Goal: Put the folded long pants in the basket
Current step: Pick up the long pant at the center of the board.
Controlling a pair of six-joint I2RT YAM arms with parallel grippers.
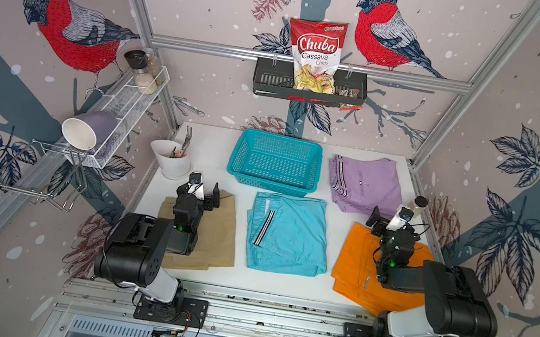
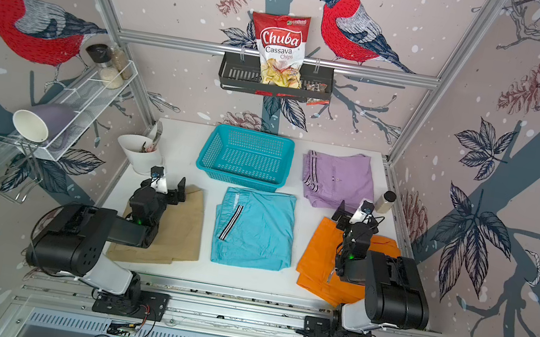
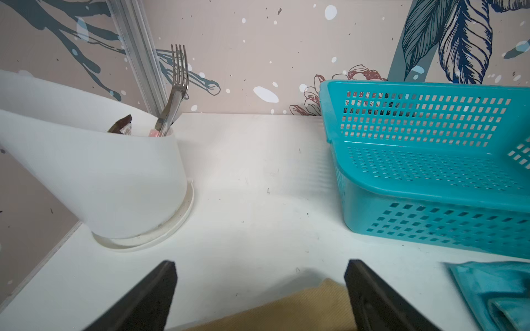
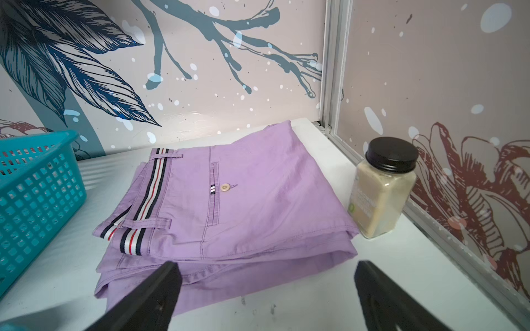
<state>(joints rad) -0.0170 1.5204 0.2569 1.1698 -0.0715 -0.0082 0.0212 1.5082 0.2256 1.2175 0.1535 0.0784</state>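
Parts of the khaki pants [image 1: 215,242] and orange pants [image 1: 353,261] hide under the arms [image 1: 136,251]. Left gripper [image 3: 259,262] and right gripper [image 4: 266,262] stand spread wide, holding nothing. Sky-blue pants [image 1: 290,236] lie just before the teal basket [image 1: 272,180], its long side along the back wall [image 1: 216,101]; lilac pants [image 4: 258,200] lie beside it, striped waistband [image 4: 149,200] toward it.

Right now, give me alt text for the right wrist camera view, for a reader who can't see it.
Folded lilac pants with a striped waistband lie flat on the white table, just beyond the open, empty right gripper. The teal basket stands on one side of them, and a black-lidded spice jar close on the other.
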